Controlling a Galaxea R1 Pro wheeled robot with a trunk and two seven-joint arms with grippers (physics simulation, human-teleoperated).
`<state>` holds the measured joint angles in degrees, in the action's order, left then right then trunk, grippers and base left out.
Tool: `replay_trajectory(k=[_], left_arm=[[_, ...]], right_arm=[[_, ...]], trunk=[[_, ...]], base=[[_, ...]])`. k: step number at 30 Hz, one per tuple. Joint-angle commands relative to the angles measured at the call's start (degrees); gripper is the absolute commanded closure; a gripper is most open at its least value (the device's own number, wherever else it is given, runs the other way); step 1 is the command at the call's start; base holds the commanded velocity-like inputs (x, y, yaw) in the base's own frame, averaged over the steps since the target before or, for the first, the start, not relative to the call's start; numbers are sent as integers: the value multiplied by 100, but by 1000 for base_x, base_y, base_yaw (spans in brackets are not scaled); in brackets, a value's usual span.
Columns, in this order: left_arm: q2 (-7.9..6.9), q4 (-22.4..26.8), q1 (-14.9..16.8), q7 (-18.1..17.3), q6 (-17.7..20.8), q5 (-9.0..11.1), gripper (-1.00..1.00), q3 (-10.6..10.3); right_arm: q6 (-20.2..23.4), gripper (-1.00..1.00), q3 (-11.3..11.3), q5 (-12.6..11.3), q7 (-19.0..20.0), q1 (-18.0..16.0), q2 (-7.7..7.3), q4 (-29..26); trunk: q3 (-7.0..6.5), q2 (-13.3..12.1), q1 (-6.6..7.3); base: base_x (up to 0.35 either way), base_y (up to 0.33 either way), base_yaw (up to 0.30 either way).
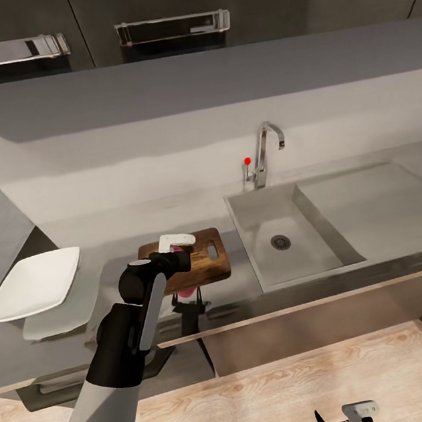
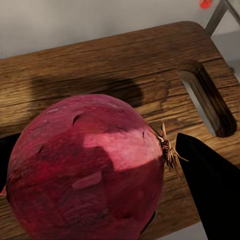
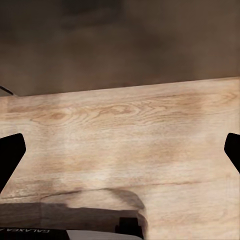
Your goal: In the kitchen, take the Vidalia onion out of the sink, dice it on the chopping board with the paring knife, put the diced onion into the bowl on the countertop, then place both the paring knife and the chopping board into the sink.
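My left gripper (image 1: pixel 187 297) is shut on the Vidalia onion (image 1: pixel 186 288), a pinkish-red ball pinched between both dark fingers (image 2: pixel 212 190). The onion (image 2: pixel 87 170) sits low over the near edge of the brown chopping board (image 1: pixel 208 262), whose handle slot (image 2: pixel 207 97) points toward the sink (image 1: pixel 261 227). I cannot tell whether it touches the wood. The white square bowl (image 1: pixel 36 283) lies on the grey countertop (image 1: pixel 104 244) to the board's left. The paring knife is out of view. My right gripper (image 1: pixel 347 417) hangs open over the wooden floor (image 3: pixel 125 135), its fingertips (image 3: pixel 10 155) far apart.
A chrome tap (image 1: pixel 266 152) with a red knob (image 1: pixel 247 161) stands behind the basin. The flat drainboard (image 1: pixel 372 204) stretches right of the drain (image 1: pixel 280 242). Dark wall cabinets (image 1: pixel 168 14) hang overhead. The counter's metal front edge (image 1: pixel 319 303) runs above the cabinet fronts.
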<state>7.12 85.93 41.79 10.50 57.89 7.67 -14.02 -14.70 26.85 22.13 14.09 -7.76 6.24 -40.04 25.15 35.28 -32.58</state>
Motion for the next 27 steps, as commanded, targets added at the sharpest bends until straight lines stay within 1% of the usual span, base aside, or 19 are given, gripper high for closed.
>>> replay_trajectory(k=[1, 27], left_arm=[[0, 7, 5, 57, 21, 60, 100, -4], [0, 5, 5, 57, 21, 60, 100, -4]], right_arm=[[-24, -100, 48, 46, 50, -6, 9, -4], [-24, -100, 48, 46, 50, -6, 9, -4]], trunk=[[11, 7, -1], [130, 7, -1]], base=[[0, 0, 0], [0, 0, 0]])
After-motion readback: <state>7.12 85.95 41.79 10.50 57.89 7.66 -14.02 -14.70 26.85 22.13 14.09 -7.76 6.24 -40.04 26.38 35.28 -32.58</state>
